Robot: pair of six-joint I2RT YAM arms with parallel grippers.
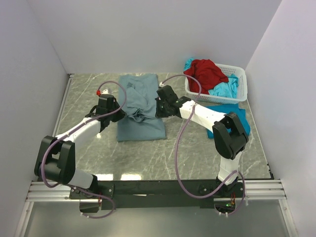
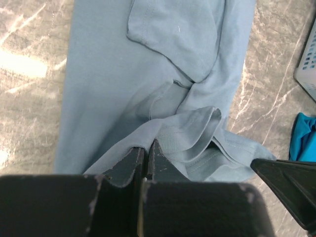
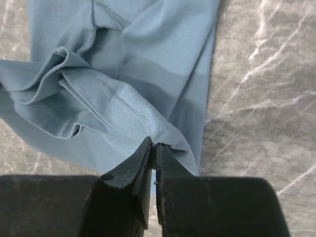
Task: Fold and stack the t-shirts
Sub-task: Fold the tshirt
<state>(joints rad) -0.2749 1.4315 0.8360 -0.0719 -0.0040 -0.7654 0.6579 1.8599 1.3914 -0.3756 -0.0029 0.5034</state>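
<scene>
A dusty grey-blue t-shirt (image 1: 140, 101) lies lengthwise on the marble table, folded into a narrow strip and bunched across its middle. My left gripper (image 1: 118, 112) is shut on its left edge, the cloth (image 2: 163, 133) pinched between the fingers. My right gripper (image 1: 159, 107) is shut on the opposite edge, with a hem fold (image 3: 163, 136) caught in its tips. Both hold the cloth lifted a little, so it sags between them. A red t-shirt (image 1: 207, 71) and a turquoise t-shirt (image 1: 224, 90) lie in the basket. Another turquoise t-shirt (image 1: 239, 116) lies on the table under the right arm.
The white lattice basket (image 1: 240, 84) stands at the back right of the table, its corner showing in the left wrist view (image 2: 308, 64). White walls close in the table on three sides. Bare marble (image 1: 163, 158) lies in front of the shirt.
</scene>
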